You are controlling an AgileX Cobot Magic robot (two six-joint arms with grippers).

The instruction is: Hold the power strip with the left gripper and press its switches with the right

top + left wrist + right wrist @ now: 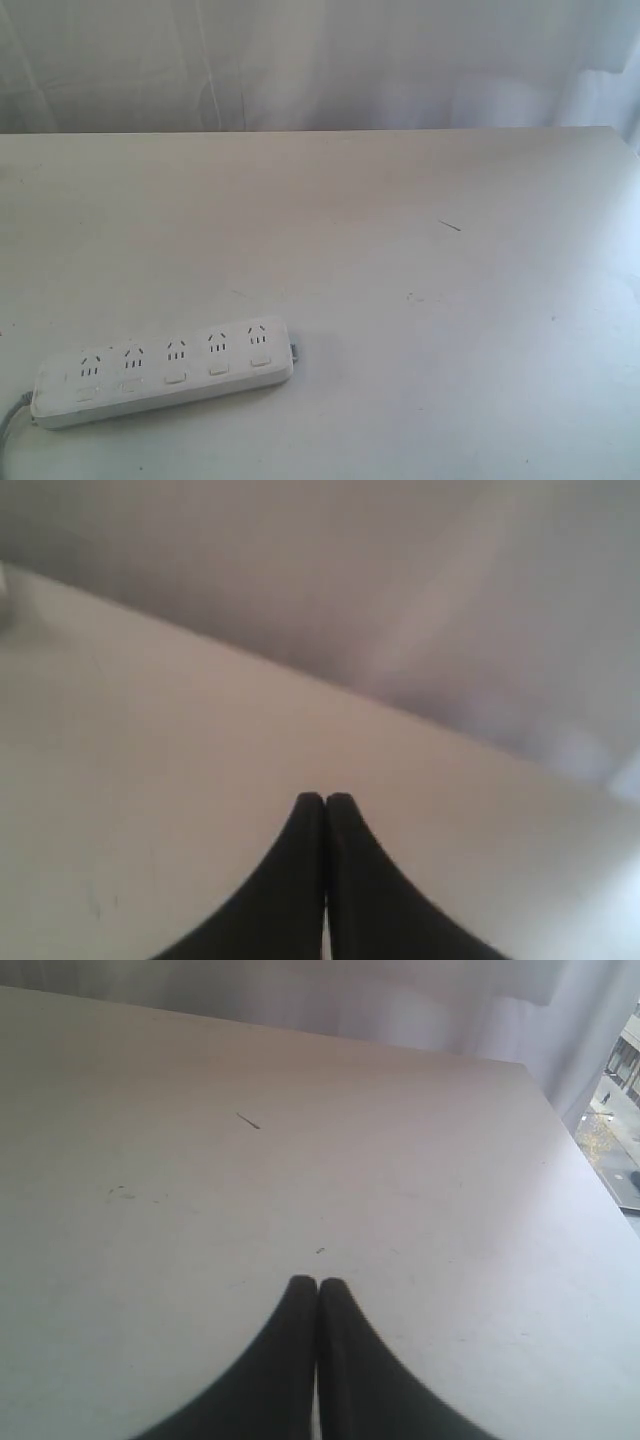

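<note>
The power strip (165, 370) lies on the desk (420, 320) near its front left corner, lengthwise along the front edge. Its cord (10, 418) leaves toward the left edge. A curtain (320, 60) hangs behind the back edge.

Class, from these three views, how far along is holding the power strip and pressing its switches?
Done: nothing; the power strip lies untouched on the table. In hand: nothing; the left gripper and right gripper are both shut over bare table, holding nothing. Left: gripping the strip, then pressing its switches.

White table (400, 200) w/ small dark scratch (450, 226), white curtain (320, 60) behind.
</note>
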